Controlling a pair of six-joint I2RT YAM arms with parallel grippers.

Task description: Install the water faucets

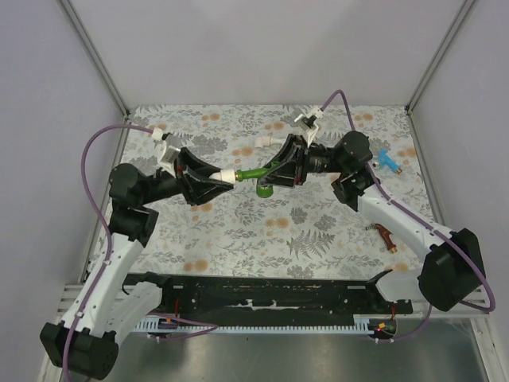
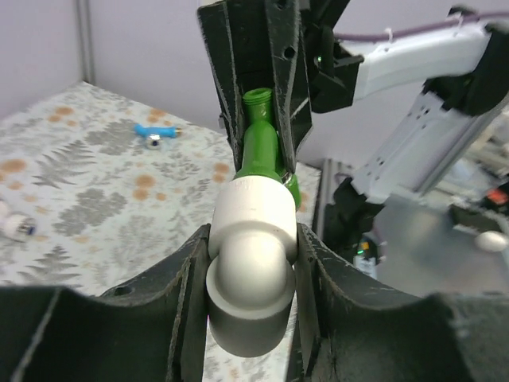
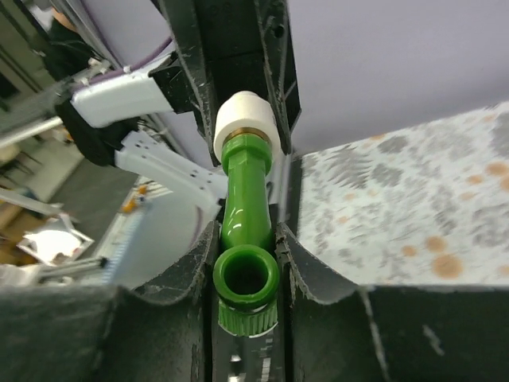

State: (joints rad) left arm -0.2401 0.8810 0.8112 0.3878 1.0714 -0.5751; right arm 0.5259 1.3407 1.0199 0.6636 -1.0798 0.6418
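While held clear above surface (image 1: 238, 231), green faucet (image 1: 254, 173) butts end-on into white elbow fitting (image 1: 227, 176). Faucet body pinched tight by right gripper (image 3: 245, 267); fitting pinched by left gripper (image 2: 250, 267). Well right of fitting, on surface: blue faucet (image 1: 388, 161), reddish-brown faucet (image 1: 386, 236).

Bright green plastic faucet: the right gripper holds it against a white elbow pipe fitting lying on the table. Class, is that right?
No: the left gripper holds the white elbow pipe fitting above the table, as the left wrist view shows.
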